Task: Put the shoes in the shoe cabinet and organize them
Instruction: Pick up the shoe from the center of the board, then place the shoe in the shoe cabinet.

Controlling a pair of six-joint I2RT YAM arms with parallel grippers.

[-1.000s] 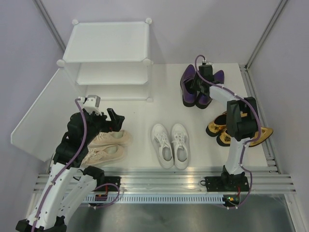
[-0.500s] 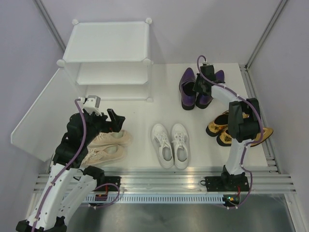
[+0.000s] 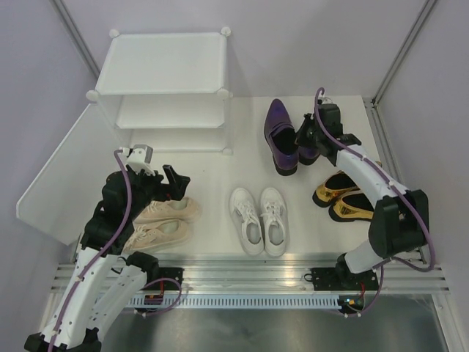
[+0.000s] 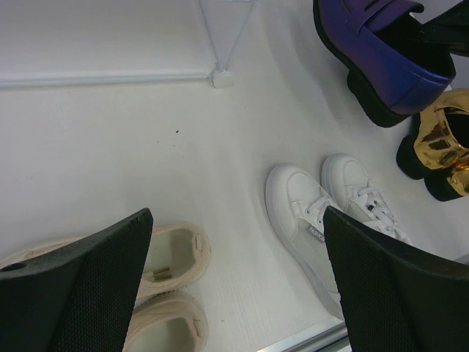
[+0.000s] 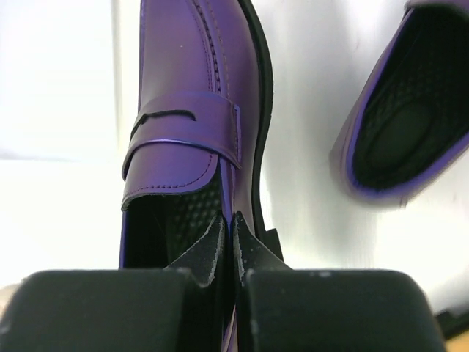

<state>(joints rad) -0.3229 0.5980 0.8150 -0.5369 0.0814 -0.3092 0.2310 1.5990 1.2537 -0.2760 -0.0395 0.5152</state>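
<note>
Pinching one purple loafer by its side rim, right of the cabinet, the right gripper makes a start, while all the shoes lie unshelved and the left gripper gapes idle.

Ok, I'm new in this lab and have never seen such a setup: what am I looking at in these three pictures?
These are two robot arms bolted to a table, each ending in a two-finger claw. The wide picture comes from a fixed camera overhead. The other two come from small cameras on the wrists, each looking past that arm's own fingers. On the table stand a white shoe cabinet with its door swung open, beige sneakers, white sneakers and gold heels. The left claw hangs open high above the table, holding nothing. The right claw is shut, apparently pinching the rim of one purple loafer. The second purple loafer lies beside it.
</note>
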